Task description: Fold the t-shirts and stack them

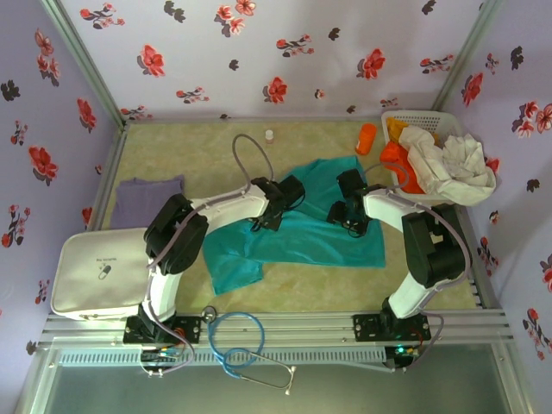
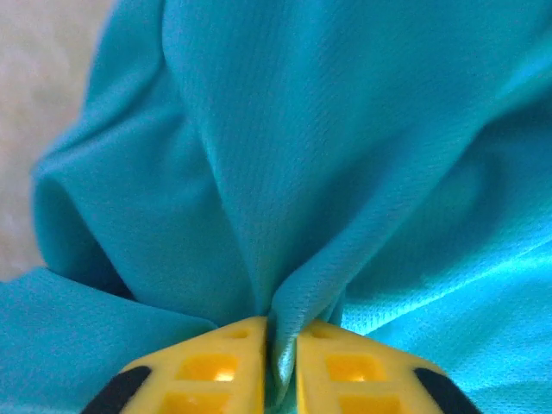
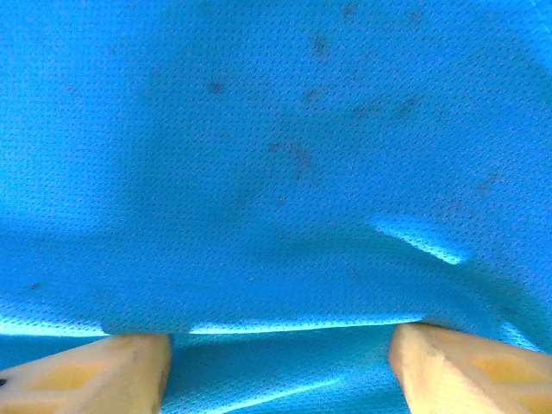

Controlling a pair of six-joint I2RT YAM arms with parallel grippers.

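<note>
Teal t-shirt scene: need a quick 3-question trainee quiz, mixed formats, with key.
1. True or false: the left gripper pinches a fold of the teal-green mesh cloth t-shirt.
2. Where does the folded dusty purple cloth t-shirt lie? A in the left gripper; B on the beige table, far left; C atop the teal one.
3. Fill in: the right gripper has its fingers ___.
Key: 1 true; 2 B; 3 open.
</note>
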